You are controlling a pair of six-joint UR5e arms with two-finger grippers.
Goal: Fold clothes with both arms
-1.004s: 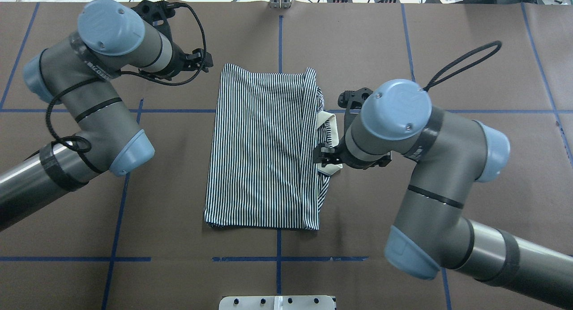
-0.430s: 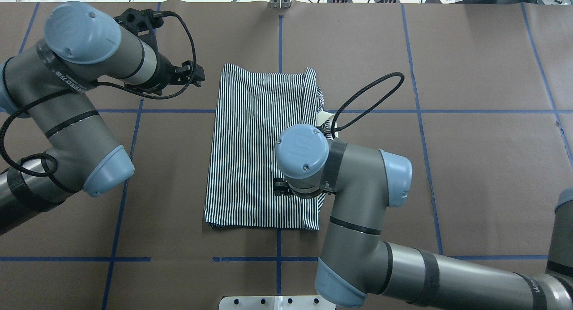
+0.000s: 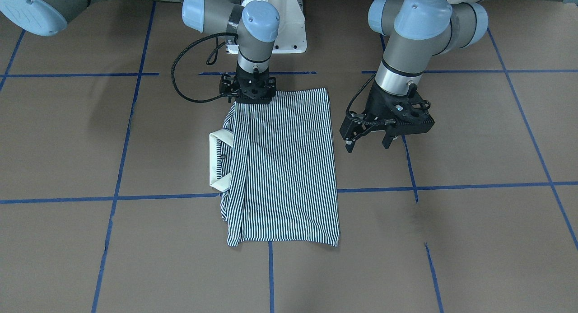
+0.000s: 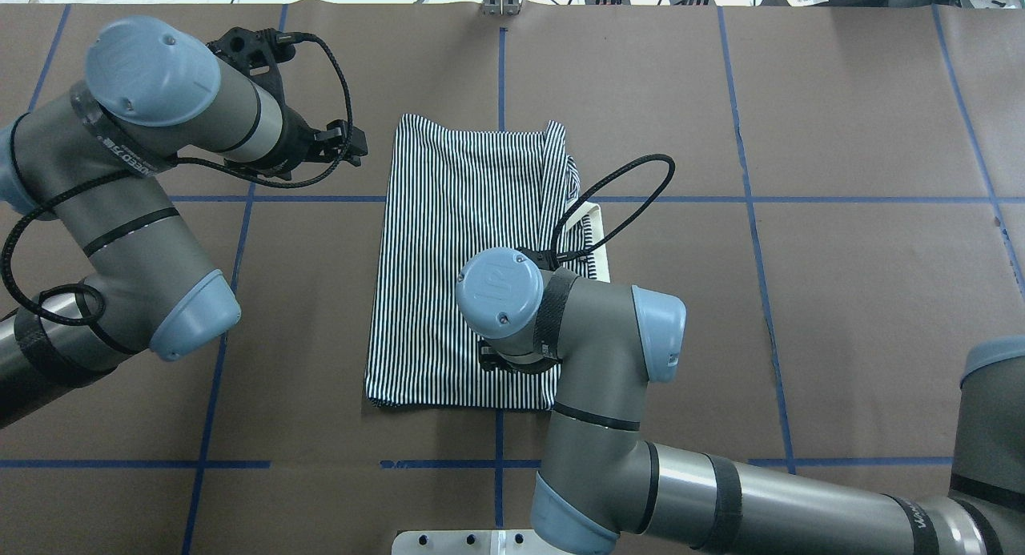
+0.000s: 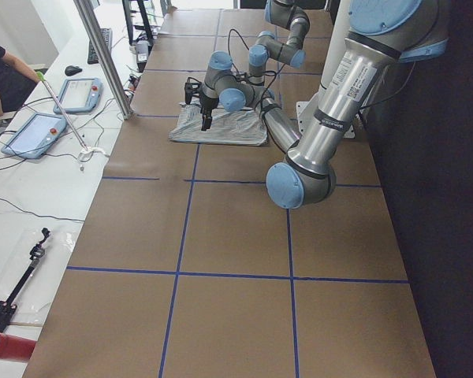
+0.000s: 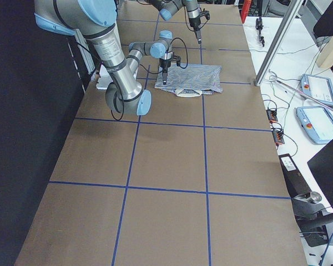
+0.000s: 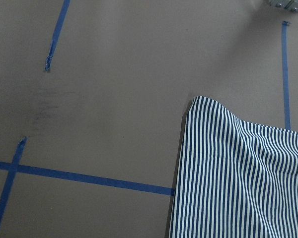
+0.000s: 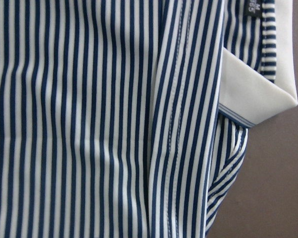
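Observation:
The striped polo shirt (image 3: pixel 284 168) lies folded into a flat rectangle in the middle of the table (image 3: pixel 451 240). Its cream collar (image 3: pixel 216 164) sticks out of the side nearest my right arm. It also shows in the overhead view (image 4: pixel 456 259). My right gripper (image 3: pixel 251 100) points straight down, low over the shirt's edge nearest the robot. Its jaws look apart and nothing is lifted. In the overhead view its own wrist (image 4: pixel 500 291) hides it. My left gripper (image 3: pixel 368 145) is open and empty, raised beside the shirt's other long side. The left wrist view shows a shirt corner (image 7: pixel 243 183).
Blue tape lines (image 3: pixel 451 185) cross the brown table cover. The white robot base (image 3: pixel 289 37) stands close behind the shirt's near edge. Control tablets (image 6: pixel 319 88) and cables lie beyond the table's far edge.
My right arm left the collar and swung over the shirt to its edge nearest the robot. My left arm shifted slightly, staying beside the shirt. The shirt has not moved.

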